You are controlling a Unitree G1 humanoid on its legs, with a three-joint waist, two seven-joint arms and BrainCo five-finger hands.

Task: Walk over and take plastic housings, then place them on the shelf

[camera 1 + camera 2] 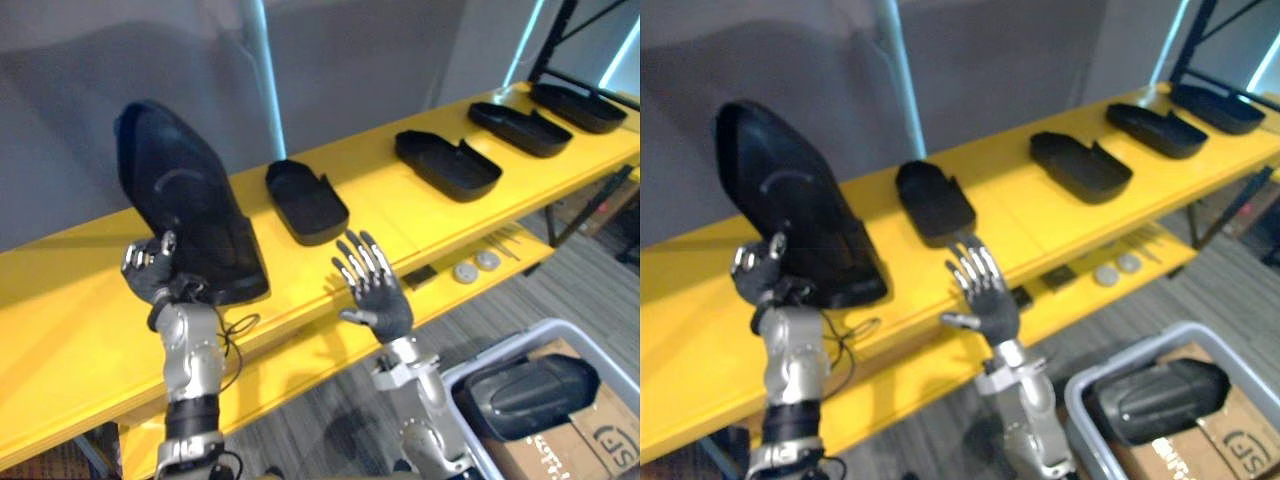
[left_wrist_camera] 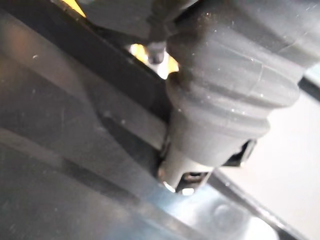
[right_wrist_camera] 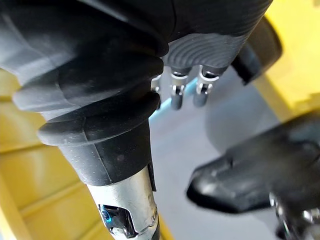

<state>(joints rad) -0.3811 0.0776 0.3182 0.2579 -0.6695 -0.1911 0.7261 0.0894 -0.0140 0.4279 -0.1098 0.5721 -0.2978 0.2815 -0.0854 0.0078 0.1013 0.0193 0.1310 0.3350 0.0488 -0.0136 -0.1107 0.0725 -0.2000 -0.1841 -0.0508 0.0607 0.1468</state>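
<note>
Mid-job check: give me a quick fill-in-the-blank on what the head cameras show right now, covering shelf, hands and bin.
1. The left hand grips a black housing standing tilted on the ____ shelf.
2. Counting the nearest flat housing, ____ housings lie flat on that shelf.
3. The right hand is ____, fingers spread, holding nothing.
4. The grey bin holds one more black ____.

Missing words: yellow; four; open; housing.

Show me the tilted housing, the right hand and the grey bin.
tilted housing [image 1: 185, 195]: left eye view, its broad face.
right hand [image 1: 386, 305]: left eye view, its dark middle.
grey bin [image 1: 500, 349]: left eye view, its far rim.
</note>
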